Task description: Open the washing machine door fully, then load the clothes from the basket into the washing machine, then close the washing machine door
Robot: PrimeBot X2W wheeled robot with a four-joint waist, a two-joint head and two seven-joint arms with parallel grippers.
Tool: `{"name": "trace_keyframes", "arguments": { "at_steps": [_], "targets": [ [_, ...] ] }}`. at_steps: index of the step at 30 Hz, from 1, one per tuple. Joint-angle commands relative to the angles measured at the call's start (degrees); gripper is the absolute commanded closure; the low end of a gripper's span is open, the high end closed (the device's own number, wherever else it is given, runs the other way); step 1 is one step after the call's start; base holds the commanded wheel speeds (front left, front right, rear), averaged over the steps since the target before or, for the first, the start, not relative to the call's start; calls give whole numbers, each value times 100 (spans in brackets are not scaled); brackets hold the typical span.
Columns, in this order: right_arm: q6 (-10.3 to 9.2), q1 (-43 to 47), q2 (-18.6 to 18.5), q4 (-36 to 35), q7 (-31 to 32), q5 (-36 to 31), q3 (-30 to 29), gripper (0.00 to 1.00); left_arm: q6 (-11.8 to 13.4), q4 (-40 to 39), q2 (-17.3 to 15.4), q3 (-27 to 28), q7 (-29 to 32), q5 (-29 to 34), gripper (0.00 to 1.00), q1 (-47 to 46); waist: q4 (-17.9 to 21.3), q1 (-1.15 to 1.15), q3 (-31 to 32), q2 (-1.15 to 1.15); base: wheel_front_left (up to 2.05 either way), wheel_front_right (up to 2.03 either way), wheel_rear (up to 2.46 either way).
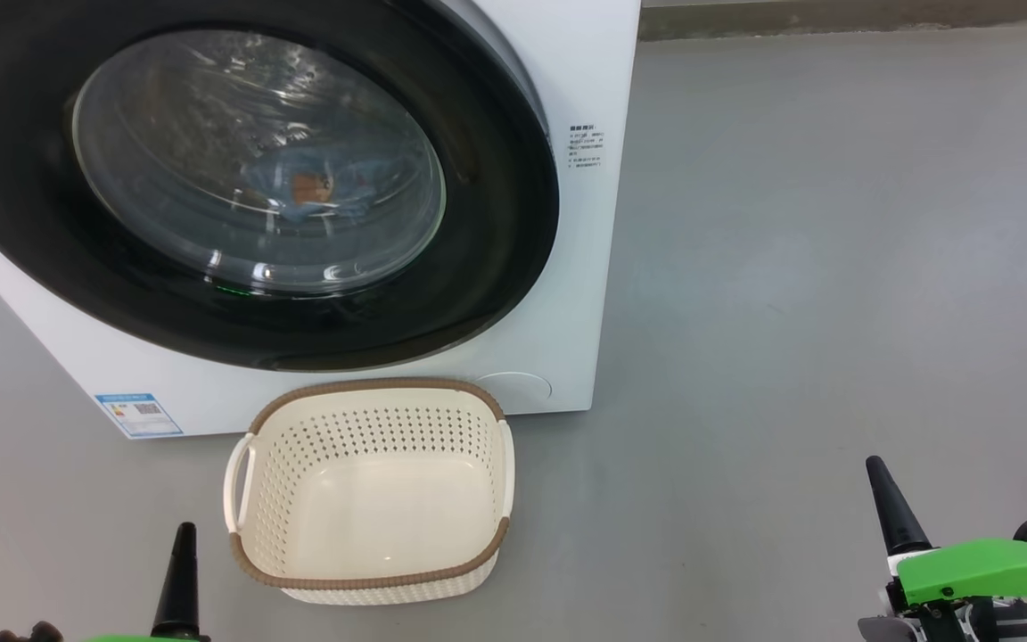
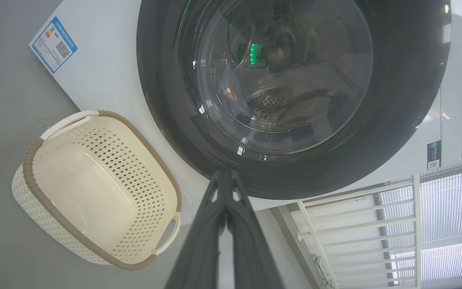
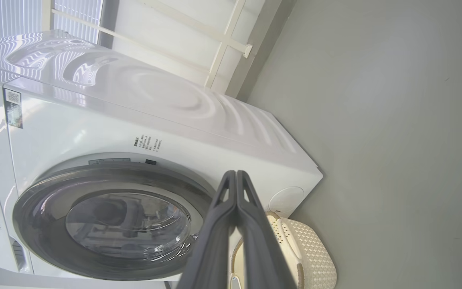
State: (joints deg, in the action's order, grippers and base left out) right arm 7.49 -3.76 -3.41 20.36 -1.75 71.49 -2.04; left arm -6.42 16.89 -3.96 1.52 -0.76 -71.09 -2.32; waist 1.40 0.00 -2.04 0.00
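Sitting on the grey floor [image 1: 834, 267] just before the washing machine [image 1: 589, 267], the basket [image 1: 377, 384] stands upright with its far rim close under the lower edge of the white front, its pale perforated walls and smooth bottom bare. The washing machine door [image 1: 500, 223] stands slightly ajar at the machine's front, its glossy black ring framing the bulging glass window. Through that glass the clothes [image 1: 317, 192] show as a crumpled light blue heap with an orange-brown patch, low in the drum. A small blue label [image 1: 138, 415] sits on the front's lower left corner, left of the basket.

The left end effector [image 2: 225, 176] hangs in open air, its two dark fingers pressed together at the tips with nothing between them, aimed toward the door's lower rim. The right end effector [image 3: 236, 176] is likewise closed on nothing, fingers meeting at the tips, well to the right of the basket and clear of the machine.
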Motion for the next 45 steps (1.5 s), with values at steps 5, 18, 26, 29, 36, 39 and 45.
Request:
{"name": "trace_keyframes", "arguments": {
  "at_steps": [5, 18, 26, 29, 36, 39, 45],
  "targets": [
    [0, -234, -90, -234, 102, 390, 28, 100, 33, -215, -20, 197, 126, -377, 100, -241, -21, 0, 31, 0, 0, 0, 0],
    [0, -259, -121, -369, 287, 1124, -41, 100, 54, -313, 19, 303, 343, -1044, 100, -299, -66, 0, 99, 0, 0, 0, 0],
    [0, -274, -141, -452, 400, 1575, -83, 100, 66, -373, 43, 368, 477, -1452, 100, -335, -93, 0, 141, 0, 0, 0, 0],
    [0, -280, -149, -484, 442, 1745, -98, 100, 71, -396, 52, 393, 527, -1605, 100, -349, -103, 0, 157, 0, 0, 0, 0],
    [0, -292, -165, -546, 526, 2085, -128, 100, 81, -441, 71, 442, 627, -1913, 100, -376, -124, 0, 188, 0, 0, 0, 0],
    [0, -297, -173, -578, 568, 2255, -143, 100, 85, -463, 80, 467, 678, -2066, 100, -389, -134, 0, 204, 0, 0, 0, 0],
    [0, -300, -179, -591, 582, 2330, -145, 100, 87, -473, 84, 478, 699, -2129, 100, -395, -139, 0, 211, 0, 0, 0, 0]
  ]
}}
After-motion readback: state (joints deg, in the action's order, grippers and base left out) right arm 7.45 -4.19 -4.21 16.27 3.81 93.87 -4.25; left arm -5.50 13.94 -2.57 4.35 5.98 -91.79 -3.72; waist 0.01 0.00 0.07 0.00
